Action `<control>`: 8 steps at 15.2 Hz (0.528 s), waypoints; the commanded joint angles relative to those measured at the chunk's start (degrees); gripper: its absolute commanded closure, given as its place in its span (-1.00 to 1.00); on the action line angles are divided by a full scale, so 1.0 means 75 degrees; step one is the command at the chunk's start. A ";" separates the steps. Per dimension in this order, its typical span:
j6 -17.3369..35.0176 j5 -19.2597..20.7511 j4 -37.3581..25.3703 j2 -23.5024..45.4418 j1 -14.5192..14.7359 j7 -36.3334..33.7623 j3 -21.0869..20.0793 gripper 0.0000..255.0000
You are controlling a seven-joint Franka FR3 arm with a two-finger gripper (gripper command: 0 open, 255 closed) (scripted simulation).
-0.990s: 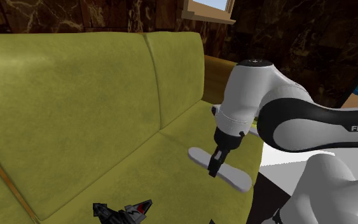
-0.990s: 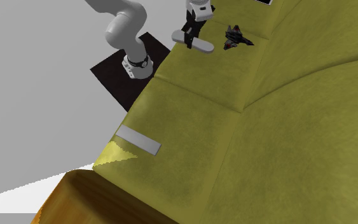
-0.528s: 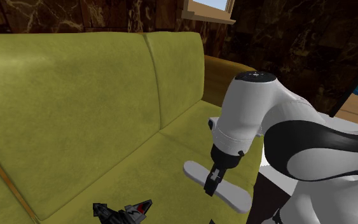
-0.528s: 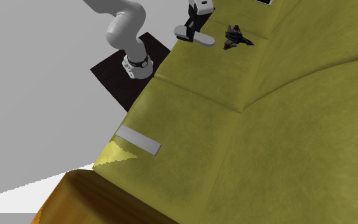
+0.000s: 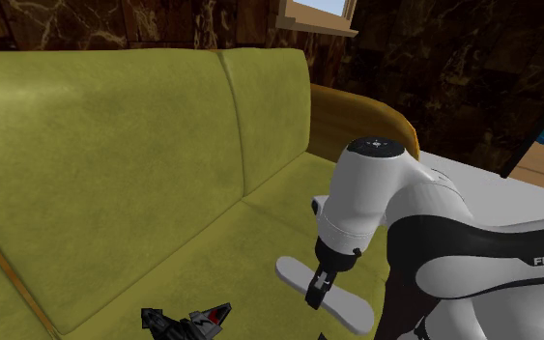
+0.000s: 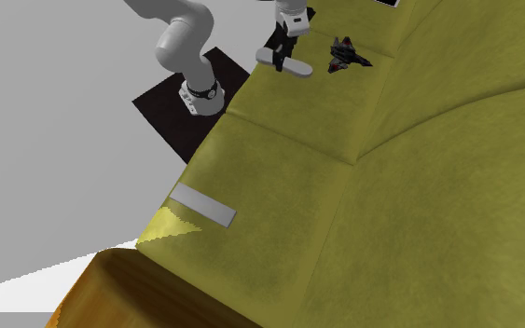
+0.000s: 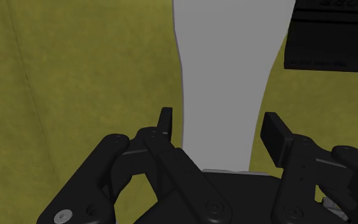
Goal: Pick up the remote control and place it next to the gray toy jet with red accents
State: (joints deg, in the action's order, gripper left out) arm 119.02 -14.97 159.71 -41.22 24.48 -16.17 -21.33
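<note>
So the black gripper (image 5: 317, 288) is clamped across the narrow middle of the remote control (image 5: 324, 296), which is a plain light grey, long thing with rounded ends. Looking along the hand, one finger (image 7: 165, 121) sits on each side of its waist and the remote (image 7: 225, 57) runs straight out between them. It's over the front part of the olive-green sofa (image 5: 115, 164) seat, close to the edge nearest the robot. Honestly can't tell if it's just off the cushion or resting on it.

The toy jet (image 5: 190, 323) is dark with red bits and sits on the same seat cushion, down by the shoulder view's bottom edge. There's a bare stretch of cushion between it and the remote, so they're not side by side.

From the second exterior view the gripper (image 6: 285, 53) stands over the remote (image 6: 286, 64) with the jet (image 6: 347, 54) off to that view's right. Nearer that camera a flat white rectangle (image 6: 204, 205) lies on the seat, well apart from both. The arm's base stands on its black box (image 6: 162, 107) beside the sofa.
</note>
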 commanded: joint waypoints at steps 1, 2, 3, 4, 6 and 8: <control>0.0261 -0.0055 0.0129 0.0124 0.0019 -0.0023 -0.0076 1.00; 0.0394 -0.0076 0.0197 0.0189 0.0023 -0.0023 -0.0106 1.00; 0.0528 -0.0098 0.0263 0.0258 0.0025 -0.0023 -0.0135 1.00; 0.0664 -0.0119 0.0328 0.0331 0.0028 -0.0024 -0.0166 1.00; 0.0942 -0.0160 0.0451 0.0487 0.0030 -0.0025 -0.0227 1.00; 0.1228 -0.0200 0.0567 0.0658 0.0029 -0.0028 -0.0291 1.00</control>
State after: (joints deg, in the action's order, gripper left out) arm 127.03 -16.23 163.48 -36.95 24.61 -16.26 -23.17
